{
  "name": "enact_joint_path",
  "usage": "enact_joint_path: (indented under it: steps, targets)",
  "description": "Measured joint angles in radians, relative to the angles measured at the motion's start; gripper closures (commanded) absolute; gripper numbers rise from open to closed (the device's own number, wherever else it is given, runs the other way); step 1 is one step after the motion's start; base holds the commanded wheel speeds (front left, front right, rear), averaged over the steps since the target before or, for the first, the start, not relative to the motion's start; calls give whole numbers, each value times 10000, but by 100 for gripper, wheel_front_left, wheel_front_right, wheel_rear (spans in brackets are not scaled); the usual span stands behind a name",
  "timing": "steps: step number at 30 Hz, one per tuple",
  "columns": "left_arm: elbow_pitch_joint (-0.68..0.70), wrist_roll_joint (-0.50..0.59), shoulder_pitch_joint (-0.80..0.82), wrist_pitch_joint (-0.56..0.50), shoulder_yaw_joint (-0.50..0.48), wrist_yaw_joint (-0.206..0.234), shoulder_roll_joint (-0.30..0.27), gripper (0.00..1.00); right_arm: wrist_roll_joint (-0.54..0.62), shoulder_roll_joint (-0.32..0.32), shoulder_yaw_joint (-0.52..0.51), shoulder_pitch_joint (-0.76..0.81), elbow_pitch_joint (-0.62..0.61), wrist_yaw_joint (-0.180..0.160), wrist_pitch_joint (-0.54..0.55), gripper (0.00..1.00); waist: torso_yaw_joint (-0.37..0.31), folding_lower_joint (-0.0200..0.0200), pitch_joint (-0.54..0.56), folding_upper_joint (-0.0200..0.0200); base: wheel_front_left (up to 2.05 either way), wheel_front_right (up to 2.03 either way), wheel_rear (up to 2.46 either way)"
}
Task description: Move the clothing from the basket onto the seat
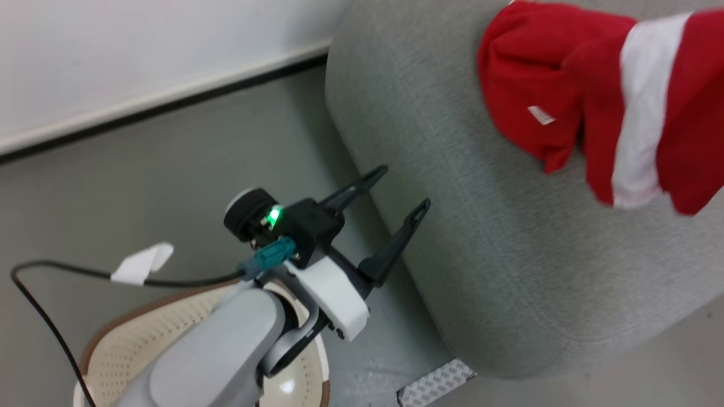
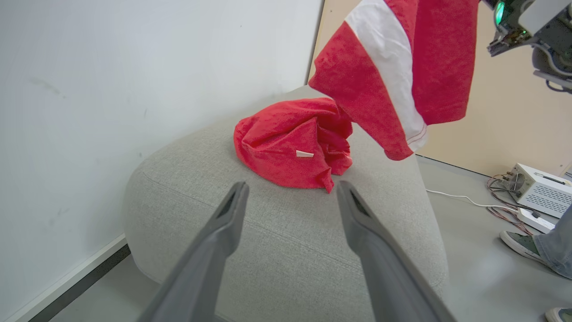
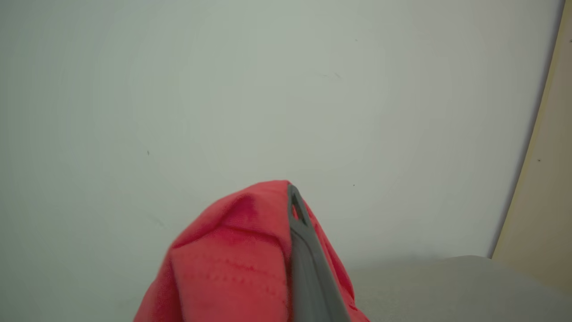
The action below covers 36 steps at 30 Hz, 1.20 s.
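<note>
On the seat, head view: the crumpled garment (image 1: 526, 102) is lying on the seat (image 1: 481, 243) near its rounded end, bunched the way dropped cloth settles, so this piece of the clothing looks delivered.
Striped garment, head view: the striped garment (image 1: 667, 113) is hanging over the seat at the right edge (blurred, so probably swinging), and as far as I can tell it is not resting on it.
Left tool, head view: the left tool (image 1: 403, 186) is hovering beside the seat's edge above the floor (image 1: 169, 169), fingers spread with nothing between them. It is probably keeping out of the way.
Basket, head view: the basket (image 1: 113, 339) is sitting on the floor under the left forearm. The part showing is carrying no red, and the arm is hiding the rest.
Left tool, left wrist view: the spread fingers (image 2: 223, 232) are framing bare seat fabric, with the crumpled garment lying just beyond the tips and apart from them.
Striped garment, left wrist view: it is dangling from beneath the right arm (image 2: 527, 27), its lower corner clear of the seat. I judge it is being held high for lowering beside the first.
Shoe, left wrist view: a person's shoe (image 2: 520, 241) is standing on the floor, well apart from the seat.
Right tool, right wrist view: the right tool (image 3: 272, 201) is pinching the striped garment. One finger (image 3: 306, 259) is showing and red cloth is covering the other.
</note>
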State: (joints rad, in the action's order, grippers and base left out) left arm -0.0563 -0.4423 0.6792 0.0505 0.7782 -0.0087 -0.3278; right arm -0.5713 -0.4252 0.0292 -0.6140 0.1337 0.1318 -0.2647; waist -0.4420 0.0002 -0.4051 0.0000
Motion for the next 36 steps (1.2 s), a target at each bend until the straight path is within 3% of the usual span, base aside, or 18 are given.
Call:
enact_joint_path:
  steps: [7, 13, 25, 28, 31, 32, 36]
  targets:
    - [217, 267, 731, -199, -17, -27, -46, 0, -378, -1212, -63, -1935, 1916, 0, 105, 100, 626, 1, -1554, 0, 0, 0, 0]
    - [209, 422, 979, -171, -15, -23, -58, 0, -380, -1818, 988, -3073, 3705, 0, 920, 100, 1284, 1, -2373, 0, 0, 0, 0]
    - [58, 389, 986, 140, -61, 98, -40, 0, -1227, -2675, 3680, -3843, 5891, 2, 4153, 100, 2030, 0, -2593, -1, 0, 0, 0]
    - [2, 360, 970, 215, -71, 109, -36, 0, -1544, -2771, 4017, -3941, 6002, 2, 4309, 100, 2050, 0, -2491, 0, 0, 0, 0]
    - [-69, 339, 912, 280, -71, 138, -38, 0, -1674, -2855, 4293, -4020, 6075, 2, 4188, 52, 2033, -1, -2318, 0, 0, 0, 0]
    - [-107, 286, 882, 309, -75, 151, -40, 0, -1687, -2894, 4408, -4042, 6096, 2, 4144, 2, 2022, -1, -2236, -1, 0, 0, 0]
    - [-332, 77, 633, 483, -75, 184, -36, 0, -1724, -2995, 4870, -4058, 6134, 2, 4086, 0, 1958, -1, -1783, 0, 0, 0, 0]
